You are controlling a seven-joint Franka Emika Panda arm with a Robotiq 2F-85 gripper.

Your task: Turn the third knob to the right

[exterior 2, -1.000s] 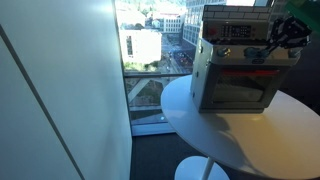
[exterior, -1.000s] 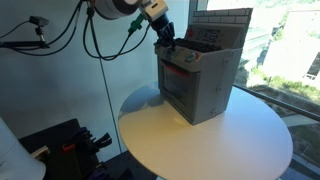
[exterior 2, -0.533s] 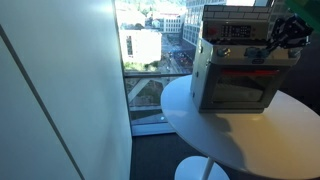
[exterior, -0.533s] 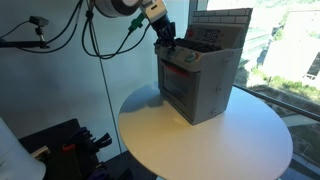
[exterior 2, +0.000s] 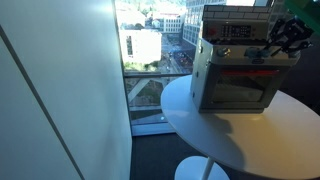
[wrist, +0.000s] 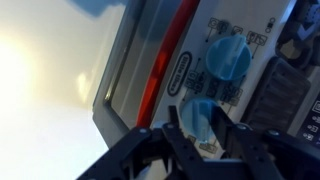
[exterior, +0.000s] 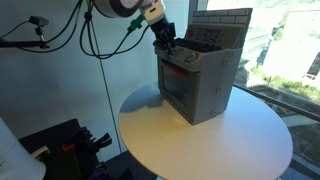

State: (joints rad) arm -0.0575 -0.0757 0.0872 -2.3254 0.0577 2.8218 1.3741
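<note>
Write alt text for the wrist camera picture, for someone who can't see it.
Blurred close-up: the black two-finger gripper straddles a round blue plastic knob on a grey toy oven; contact cannot be told. A second blue knob sits above it, beside a red bar.

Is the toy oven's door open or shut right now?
Shut. In both exterior views the door lies flush against the toy oven front, with no gap visible along its edges.

1 arm point(exterior: 122, 8) reaching in from high up, gripper point(exterior: 166, 44) angled downward, 2 fingers point(wrist: 186, 136) partly open around blue knob point(wrist: 208, 116)
</note>
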